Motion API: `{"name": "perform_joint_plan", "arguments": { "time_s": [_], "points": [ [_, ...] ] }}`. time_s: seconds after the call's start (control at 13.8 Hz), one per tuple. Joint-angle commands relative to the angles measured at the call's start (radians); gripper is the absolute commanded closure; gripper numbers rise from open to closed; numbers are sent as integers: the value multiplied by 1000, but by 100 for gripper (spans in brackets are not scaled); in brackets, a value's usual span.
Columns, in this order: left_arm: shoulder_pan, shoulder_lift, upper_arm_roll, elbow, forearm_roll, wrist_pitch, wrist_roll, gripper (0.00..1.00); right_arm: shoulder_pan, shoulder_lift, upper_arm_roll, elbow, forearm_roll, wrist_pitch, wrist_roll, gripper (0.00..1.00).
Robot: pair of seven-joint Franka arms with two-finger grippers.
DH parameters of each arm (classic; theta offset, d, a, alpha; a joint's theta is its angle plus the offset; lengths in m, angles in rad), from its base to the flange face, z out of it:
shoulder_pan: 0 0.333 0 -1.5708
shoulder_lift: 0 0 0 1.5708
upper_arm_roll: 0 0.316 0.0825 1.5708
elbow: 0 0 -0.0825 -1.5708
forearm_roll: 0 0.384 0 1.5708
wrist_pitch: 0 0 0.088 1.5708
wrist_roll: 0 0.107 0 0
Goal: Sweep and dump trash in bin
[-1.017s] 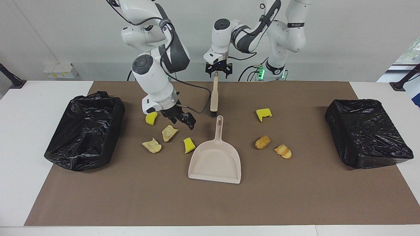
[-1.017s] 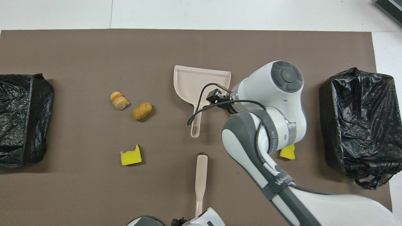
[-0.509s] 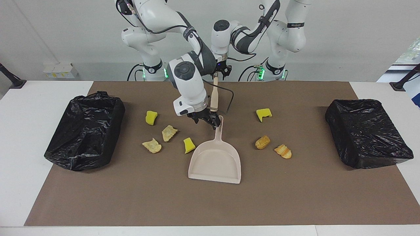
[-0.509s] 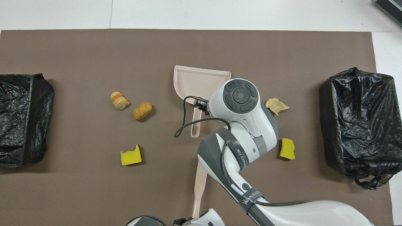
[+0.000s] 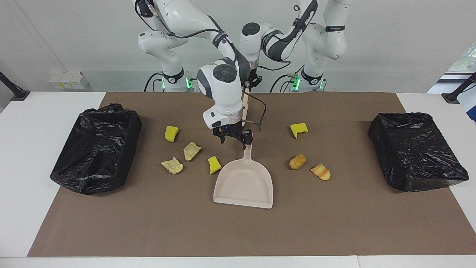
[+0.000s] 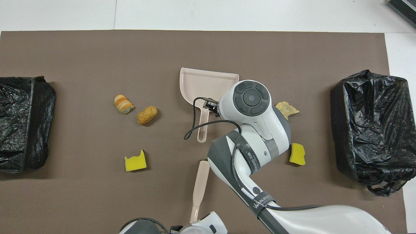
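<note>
The beige dustpan [image 5: 243,182] lies flat mid-mat, with its handle [image 6: 202,129] pointing to the robots. My right gripper [image 5: 235,140] is open, pointing down just over the handle's end. My left gripper [image 5: 250,82] is shut on the beige brush [image 6: 199,185], mostly hidden by the right arm in the facing view. The trash lies on the mat: yellow sponge chunks [image 5: 171,133] [image 5: 213,165] [image 5: 298,129], tan pieces [image 5: 192,150] [image 5: 172,165] and bread pieces [image 5: 297,161] [image 5: 321,171]. In the overhead view the right arm hides some of them.
Two bins lined with black bags stand on the brown mat, one at the right arm's end [image 5: 96,147] and one at the left arm's end [image 5: 416,149]. The right arm's cable [image 6: 191,125] hangs beside the dustpan handle.
My right gripper moved a little closer to the dustpan handle's end and turned to point straight down. The brush in my left gripper tilted and shifted slightly.
</note>
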Motion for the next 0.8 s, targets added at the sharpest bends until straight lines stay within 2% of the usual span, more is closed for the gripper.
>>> {"name": "perform_joint_plan", "arguments": {
  "time_s": [0.0,0.22,0.36,0.58,0.73],
  "points": [
    [151,-100,-1,-1,5,-119,133,100,0,0,8,-9,-10,20,12,0],
    [326,-196,-1,5,36,-218,309,100,44,2,8,-19,-25,19,24,0],
    [447,-223,1,22,36,-254,437,100,57,0,8,-28,-31,20,24,0],
    [614,-203,-2,48,74,-233,587,100,115,-1,5,-48,-84,19,42,0],
    [750,-146,-2,91,77,-193,685,100,142,-4,5,-80,-152,25,62,0]
  ]
}}
